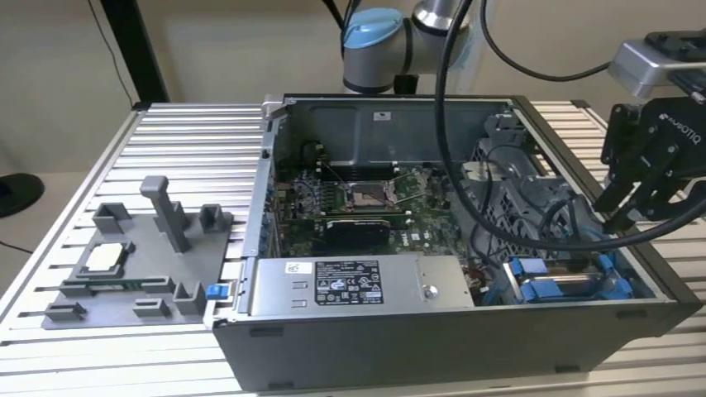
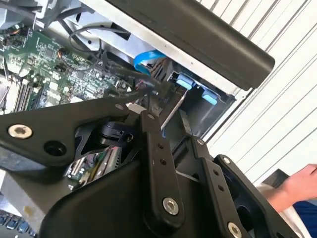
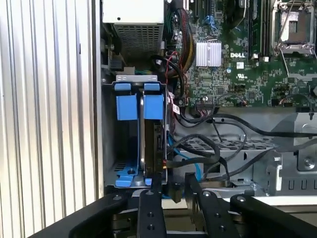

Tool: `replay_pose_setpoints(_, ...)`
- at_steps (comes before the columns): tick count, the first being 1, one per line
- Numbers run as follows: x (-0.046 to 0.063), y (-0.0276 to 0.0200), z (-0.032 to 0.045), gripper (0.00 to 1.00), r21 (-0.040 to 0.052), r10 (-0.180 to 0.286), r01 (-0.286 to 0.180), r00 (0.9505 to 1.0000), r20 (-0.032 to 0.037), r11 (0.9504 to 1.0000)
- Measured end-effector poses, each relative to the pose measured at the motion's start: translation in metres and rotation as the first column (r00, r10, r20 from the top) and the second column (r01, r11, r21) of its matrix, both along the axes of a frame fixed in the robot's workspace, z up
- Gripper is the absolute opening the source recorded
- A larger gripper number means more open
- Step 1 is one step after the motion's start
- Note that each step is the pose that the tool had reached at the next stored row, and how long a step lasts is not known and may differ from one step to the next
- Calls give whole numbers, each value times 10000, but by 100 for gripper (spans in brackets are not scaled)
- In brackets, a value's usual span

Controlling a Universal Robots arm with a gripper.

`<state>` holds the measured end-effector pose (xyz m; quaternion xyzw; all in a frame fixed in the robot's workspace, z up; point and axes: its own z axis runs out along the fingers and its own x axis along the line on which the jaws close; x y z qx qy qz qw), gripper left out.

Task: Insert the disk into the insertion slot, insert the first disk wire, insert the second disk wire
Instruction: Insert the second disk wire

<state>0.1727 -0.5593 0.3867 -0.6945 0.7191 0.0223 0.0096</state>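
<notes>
One disk stands in the insertion slot — gripper near.

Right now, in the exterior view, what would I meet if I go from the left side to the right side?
First the grey tray with posts → silver power box with a white label → blue drive bay → gripper, raised above the bay.

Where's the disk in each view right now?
Exterior view: disk sits between blue tabs, low toward the exterior view's right.
First wrist view: disk stands edge-on against two blue tabs.
Second wrist view: disk's silver edge beside blue tabs.
Shared landmark: green motherboard.
</notes>
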Motion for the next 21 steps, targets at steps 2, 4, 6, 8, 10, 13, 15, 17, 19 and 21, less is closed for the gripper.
replay_pose_setpoints(2, 43, 26, -8, 100, -11, 1, -1, 10000, 0, 10000)
replay_pose_setpoints(4, 84, 42, -21, 100, -25, 2, -2, 10000, -4, 10000)
replay_pose_setpoints(6, 120, 48, -34, 100, -84, 12, -12, 10000, -40, 10000)
replay_pose_setpoints(8, 137, 49, -38, 100, -187, 31, -34, 9998, -181, 9998)
replay_pose_setpoints(10, 149, 49, -41, 100, -288, 50, -60, 9994, -344, 9996)
replay_pose_setpoints(13, 174, 52, -60, 100, -337, 102, -116, 9990, -436, 9994)
replay_pose_setpoints(15, 192, 58, -68, 100, -340, 163, -177, 9989, -437, 9993)
replay_pose_setpoints(17, 204, 67, -83, 100, -345, 211, -226, 9988, -438, 9991)
replay_pose_setpoints(19, 208, 72, -95, 100, -368, 235, -252, 9987, -445, 9990)
replay_pose_setpoints(21, 208, 75, -104, 100, -404, 240, -258, 9987, -452, 9988)
